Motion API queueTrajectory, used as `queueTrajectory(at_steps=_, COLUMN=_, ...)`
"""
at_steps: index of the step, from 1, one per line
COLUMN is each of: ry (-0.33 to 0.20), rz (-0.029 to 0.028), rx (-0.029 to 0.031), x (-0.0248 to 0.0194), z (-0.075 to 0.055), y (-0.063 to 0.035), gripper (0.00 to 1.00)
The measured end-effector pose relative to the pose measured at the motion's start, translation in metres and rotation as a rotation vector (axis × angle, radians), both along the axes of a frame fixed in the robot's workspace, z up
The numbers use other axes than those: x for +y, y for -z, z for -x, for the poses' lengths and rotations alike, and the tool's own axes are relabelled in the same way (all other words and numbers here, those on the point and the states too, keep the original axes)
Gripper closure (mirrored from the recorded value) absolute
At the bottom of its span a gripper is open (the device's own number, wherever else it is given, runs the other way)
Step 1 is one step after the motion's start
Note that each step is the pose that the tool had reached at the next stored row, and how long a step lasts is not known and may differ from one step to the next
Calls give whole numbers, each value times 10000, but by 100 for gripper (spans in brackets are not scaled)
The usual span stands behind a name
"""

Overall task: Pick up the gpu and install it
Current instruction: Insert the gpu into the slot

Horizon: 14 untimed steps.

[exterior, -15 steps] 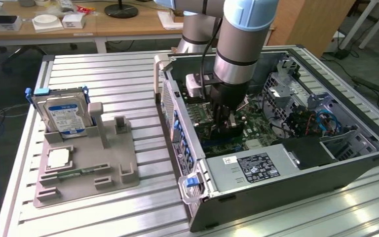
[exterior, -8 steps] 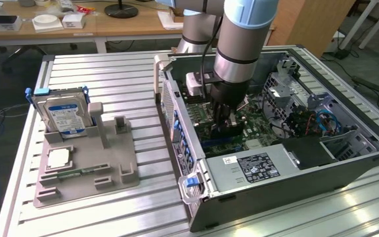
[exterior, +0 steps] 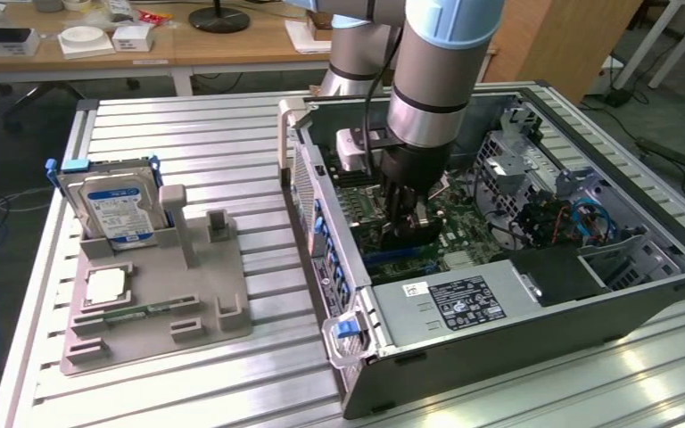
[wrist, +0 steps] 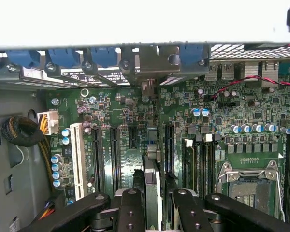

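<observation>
Gpu (wrist: 153,193): thin card seen edge-on, green board with a dark face, standing upright over the motherboard (wrist: 135,116) inside the open computer case (exterior: 581,308). One gripper (wrist: 154,205), jaws part closed, clamped on the card's two faces. On the desk (exterior: 200,125), at 9 o'clock from the case: one grey holder tray (exterior: 158,299), one hard drive (exterior: 111,209) upright in it, one memory stick (exterior: 140,312) lying flat.

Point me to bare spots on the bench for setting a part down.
Free: the slatted tabletop between the grey fixture tray and the open PC case, and the strip behind the hard drive. Crowded: the case interior, where the gripper holds the gpu over the motherboard.
</observation>
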State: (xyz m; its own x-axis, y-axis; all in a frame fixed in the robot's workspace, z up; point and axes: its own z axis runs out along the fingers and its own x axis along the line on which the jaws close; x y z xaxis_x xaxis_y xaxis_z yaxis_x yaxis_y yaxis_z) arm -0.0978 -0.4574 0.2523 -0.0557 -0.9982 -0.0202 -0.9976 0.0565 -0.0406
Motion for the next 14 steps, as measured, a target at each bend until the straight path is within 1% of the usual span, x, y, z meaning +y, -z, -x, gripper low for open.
queueTrajectory(at_steps=9, ry=-100, rz=0, rx=0, x=0, z=-36, y=-1, gripper=73)
queueTrajectory(at_steps=14, ry=-137, rz=0, rx=-8, x=0, z=-6, y=-1, gripper=73)
